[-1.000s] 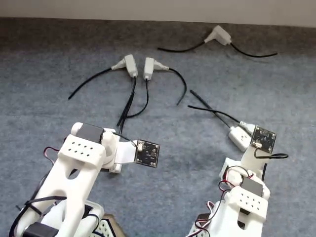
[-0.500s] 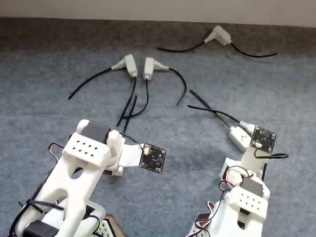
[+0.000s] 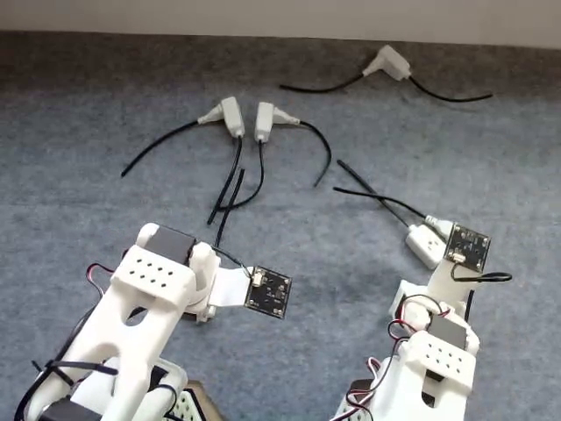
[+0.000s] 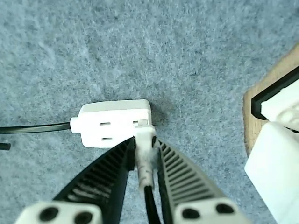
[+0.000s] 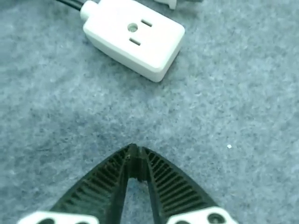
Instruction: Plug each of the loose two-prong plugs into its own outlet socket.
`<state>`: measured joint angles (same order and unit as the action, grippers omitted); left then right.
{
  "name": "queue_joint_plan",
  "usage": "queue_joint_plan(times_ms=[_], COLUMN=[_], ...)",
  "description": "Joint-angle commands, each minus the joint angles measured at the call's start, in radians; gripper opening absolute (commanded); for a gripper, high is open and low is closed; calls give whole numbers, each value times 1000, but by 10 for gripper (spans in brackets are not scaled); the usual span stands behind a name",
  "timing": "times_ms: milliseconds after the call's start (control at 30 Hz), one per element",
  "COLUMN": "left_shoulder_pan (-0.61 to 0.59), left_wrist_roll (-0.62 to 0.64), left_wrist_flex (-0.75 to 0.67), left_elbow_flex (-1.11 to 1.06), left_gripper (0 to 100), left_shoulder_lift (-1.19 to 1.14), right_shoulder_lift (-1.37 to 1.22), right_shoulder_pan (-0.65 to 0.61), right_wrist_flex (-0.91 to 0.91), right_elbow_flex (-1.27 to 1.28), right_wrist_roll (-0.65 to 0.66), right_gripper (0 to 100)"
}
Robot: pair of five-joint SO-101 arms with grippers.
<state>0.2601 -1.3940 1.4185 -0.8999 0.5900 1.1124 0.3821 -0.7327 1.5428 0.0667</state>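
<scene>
High view: my left arm (image 3: 153, 281) sits at 7 o'clock and my right arm (image 3: 438, 351) at 5 o'clock, both over grey carpet (image 3: 88, 132). A white outlet socket (image 3: 425, 246) lies at 4 o'clock, just ahead of my right wrist. A small white plug (image 3: 438, 226) lies just beside it. Twin corded connectors (image 3: 228, 114) lie side by side at 12 o'clock and a lone corded connector (image 3: 390, 61) at 1 o'clock. Plug or socket, cannot tell.

Left wrist view: my left gripper (image 4: 144, 140) is clamped on a white two-prong plug (image 4: 145, 156), its black cord running back between the fingers. The plug's tip touches the face of a white socket block (image 4: 112, 123). Prongs seated or not, cannot tell.

Right wrist view: my right gripper (image 5: 135, 156) is pinched together, grasping nothing, over carpet. The white outlet socket lies apart, beyond the fingertips, slots facing up.
</scene>
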Motion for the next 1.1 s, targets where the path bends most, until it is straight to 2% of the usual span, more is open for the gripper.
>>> queue_joint_plan(times_ms=[0, 167, 367, 533, 700, 800, 1067], left_shoulder_pan=[-1, -10, -12, -12, -38, -81, -143], left_wrist_roll=[-133, -133, -133, -133, -132, -129, -129], left_wrist_flex=[-61, -80, -69, 15, 0, -38, -34], left_elbow_flex=[-2, 1, 77, 197, 214, 214, 202], left_gripper=[6, 6, 6, 6, 6, 6, 8], left_shoulder_lift=[-7, -50, -257, -435, -562, -565, -473], right_shoulder_lift=[10, 10, 10, 10, 10, 10, 10], right_shoulder_pan=[-10, -10, -10, -10, -10, -10, -10], right_wrist_flex=[19, 19, 19, 19, 19, 21, 21], right_elbow_flex=[-5, -5, -5, -5, -5, -5, -7], right_wrist_roll=[12, 12, 12, 12, 12, 12, 12], right_gripper=[7, 7, 7, 7, 7, 7, 7])
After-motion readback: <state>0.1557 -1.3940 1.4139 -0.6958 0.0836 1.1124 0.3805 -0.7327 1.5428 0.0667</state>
